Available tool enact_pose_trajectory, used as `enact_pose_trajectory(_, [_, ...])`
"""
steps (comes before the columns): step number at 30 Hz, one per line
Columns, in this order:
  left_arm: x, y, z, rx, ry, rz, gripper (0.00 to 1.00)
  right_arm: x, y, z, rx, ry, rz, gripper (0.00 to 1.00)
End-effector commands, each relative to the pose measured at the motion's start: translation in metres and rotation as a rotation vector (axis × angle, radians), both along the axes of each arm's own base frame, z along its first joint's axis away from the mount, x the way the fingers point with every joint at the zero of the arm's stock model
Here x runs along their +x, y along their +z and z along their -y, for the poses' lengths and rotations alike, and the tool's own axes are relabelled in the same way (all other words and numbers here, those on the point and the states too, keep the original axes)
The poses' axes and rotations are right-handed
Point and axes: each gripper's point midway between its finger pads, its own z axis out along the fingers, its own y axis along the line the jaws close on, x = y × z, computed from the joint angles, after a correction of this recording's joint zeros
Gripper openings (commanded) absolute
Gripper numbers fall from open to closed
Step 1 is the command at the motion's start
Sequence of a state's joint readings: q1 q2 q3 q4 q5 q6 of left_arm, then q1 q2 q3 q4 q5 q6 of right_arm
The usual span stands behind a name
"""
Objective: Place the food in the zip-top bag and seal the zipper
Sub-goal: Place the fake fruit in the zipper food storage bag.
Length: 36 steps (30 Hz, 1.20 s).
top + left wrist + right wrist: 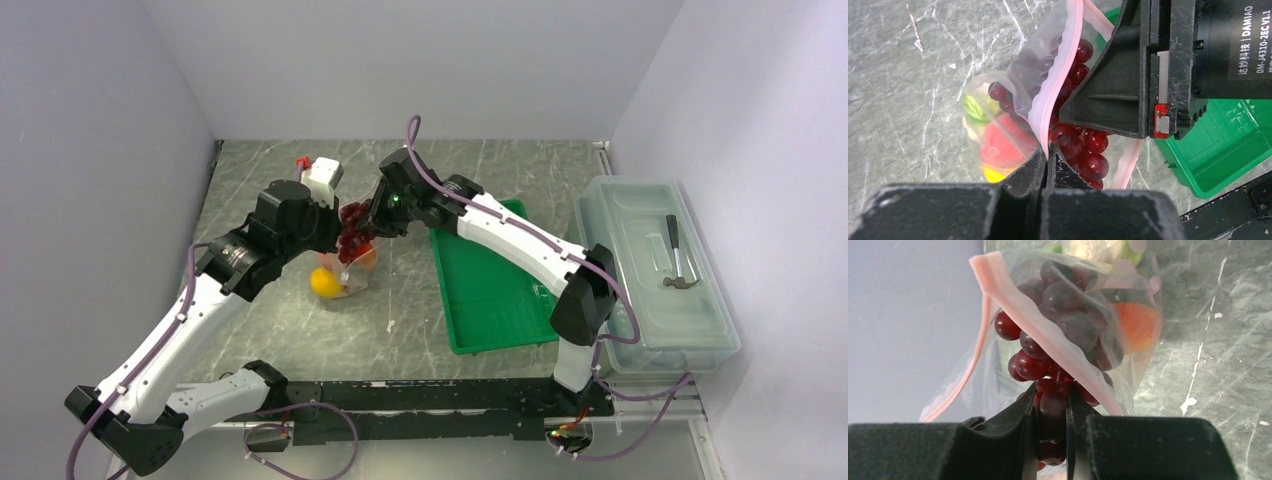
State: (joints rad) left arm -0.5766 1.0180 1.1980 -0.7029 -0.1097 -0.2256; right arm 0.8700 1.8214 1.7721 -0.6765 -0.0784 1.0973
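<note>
The left claw [1047,156] is pinching the bag's [993,95] pink strip [1060,70], fully closed. The right claw [1052,397] is gripping the grapes [1030,365], which are hanging halfway into the mouth. In the top view the bag is sagging at 7 o'clock from the right claw.

Soft, even white light across all three views, with no hard shadows.

From above, the pale walls [400,70] are evenly lit and the arms throw only faint, diffuse shadows on the grey table [300,340]; the source is probably overhead, though no lamp shows. Small white glints sit on the grape bunch [1093,165], and the zip-top bag [1023,65] has a mild sheen. In the wrist views the left gripper [1047,152] and right gripper [1052,390] fill the bottom edge as dark, slightly blurred blocks, while the marble surface beyond is sharp.
</note>
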Motion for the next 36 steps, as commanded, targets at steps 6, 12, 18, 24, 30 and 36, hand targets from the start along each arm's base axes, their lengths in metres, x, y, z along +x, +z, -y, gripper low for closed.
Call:
enact_pose_trajectory(6, [0.002,0.02,0.002,-0.027,-0.015,0.061,0.0,0.01,0.042,-0.002,0.067,-0.026,0.149,0.32])
enact_pose_trajectory(12, [0.003,0.018,0.0,-0.018,-0.001,0.056,0.0,-0.002,0.067,-0.003,0.083,0.03,0.216,0.44])
enact_pose_trajectory(18, [0.004,0.017,-0.001,-0.013,0.01,0.058,0.0,-0.008,0.086,0.011,0.072,0.033,0.269,0.45])
enact_pose_trajectory(24, [0.004,0.019,-0.003,-0.024,0.016,0.065,0.0,-0.014,0.081,0.021,0.04,0.048,0.275,0.46])
enact_pose_trajectory(30, [0.006,0.019,-0.003,-0.045,0.013,0.061,0.0,-0.012,0.078,0.016,0.039,0.059,0.276,0.51])
enact_pose_trajectory(36, [0.006,0.019,-0.003,-0.045,0.012,0.059,0.0,-0.011,0.073,0.012,0.017,0.086,0.274,0.54])
